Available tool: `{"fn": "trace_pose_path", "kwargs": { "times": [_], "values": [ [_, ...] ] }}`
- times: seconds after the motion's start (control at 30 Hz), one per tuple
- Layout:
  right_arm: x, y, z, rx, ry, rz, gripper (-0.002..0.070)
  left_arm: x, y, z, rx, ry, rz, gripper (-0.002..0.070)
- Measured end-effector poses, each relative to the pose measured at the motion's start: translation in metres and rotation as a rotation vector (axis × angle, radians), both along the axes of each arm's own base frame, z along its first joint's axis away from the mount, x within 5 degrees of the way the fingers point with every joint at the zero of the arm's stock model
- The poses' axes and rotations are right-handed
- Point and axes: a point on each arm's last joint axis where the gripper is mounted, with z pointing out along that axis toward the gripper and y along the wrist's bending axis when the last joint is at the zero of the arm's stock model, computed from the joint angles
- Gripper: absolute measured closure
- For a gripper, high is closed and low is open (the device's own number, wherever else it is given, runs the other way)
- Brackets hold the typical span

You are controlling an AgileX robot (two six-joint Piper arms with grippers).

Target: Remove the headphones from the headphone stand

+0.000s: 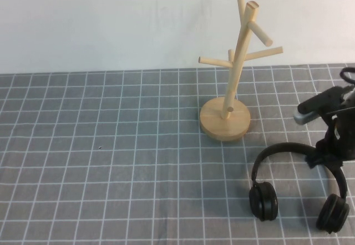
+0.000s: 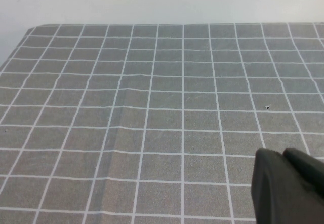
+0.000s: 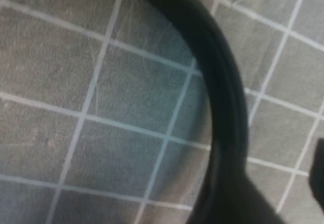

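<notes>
A: Headphones (image 1: 277, 152) noted off the headphone stand (image 1: 236, 70), earcups resting on the grid cloth (image 1: 111, 145), headband arching upward. The band's right shoulder lies loose by the open right gripper (image 1: 326, 157); from the gripper, the band curves away toward the robot's left and down to the near earcup (image 1: 263, 200). The other earcup (image 1: 333, 213) sits below the gripper, nearer the robot.

B: Grip state?

A: Right gripper appears open by the band; in the right wrist view the headband (image 3: 223, 107) is seen close up, curving under the camera. The fingers themselves are not clearly resolved. Left gripper (image 2: 288, 188) is high over bare cloth, well apart from everything; it is closed.

B: Orientation?

A: Long axis, earcup to earcup, runs roughly left to right across the table; the arch's opening faces down toward the robot. The stand is up and to the left of the gripper, pegs bare.

B: Step in hand?

A: Judged as set-down and release. Both earcups are settled and the jaws are already apart, and the withdrawal is best made straight up so the band is not dragged or tipped.
</notes>
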Motion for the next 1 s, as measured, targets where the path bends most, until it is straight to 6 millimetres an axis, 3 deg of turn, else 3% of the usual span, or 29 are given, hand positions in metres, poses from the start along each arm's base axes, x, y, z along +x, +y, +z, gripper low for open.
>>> {"fn": "trace_pose_path", "kwargs": {
  "times": [0.1,0.23,0.33,0.43,0.53,0.63,0.83,1.0],
  "values": [
    [-0.003,-0.001,0.017,0.012,-0.039,-0.009,0.0306,0.0,0.0,0.0,0.0,0.0,0.0,0.0679],
    [-0.016,-0.003,0.058,0.059,-0.118,0.014,0.0307,0.0,0.0,0.0,0.0,0.0,0.0,0.0679],
    [-0.033,-0.006,0.095,0.095,-0.184,0.055,0.0412,0.0,0.0,0.0,0.0,0.0,0.0,0.0679],
    [-0.062,-0.014,0.138,0.14,-0.272,0.078,0.0589,0.0,0.0,0.0,0.0,0.0,0.0,0.0679],
    [-0.094,-0.023,0.177,0.191,-0.397,0.082,0.0655,0.0,0.0,0.0,0.0,0.0,0.0,0.0679],
    [-0.131,-0.035,0.212,0.245,-0.549,0.085,0.0675,0.0,0.0,0.0,0.0,0.0,0.0,0.0679],
    [-0.188,-0.054,0.244,0.315,-0.715,0.059,0.0682,0.0,0.0,0.0,0.0,0.0,0.0,0.0679],
    [-0.199,-0.059,0.243,0.309,-0.686,0.035,0.0682,0.0,0.0,0.0,0.0,0.0,0.0,0.0679]
  ]
}}
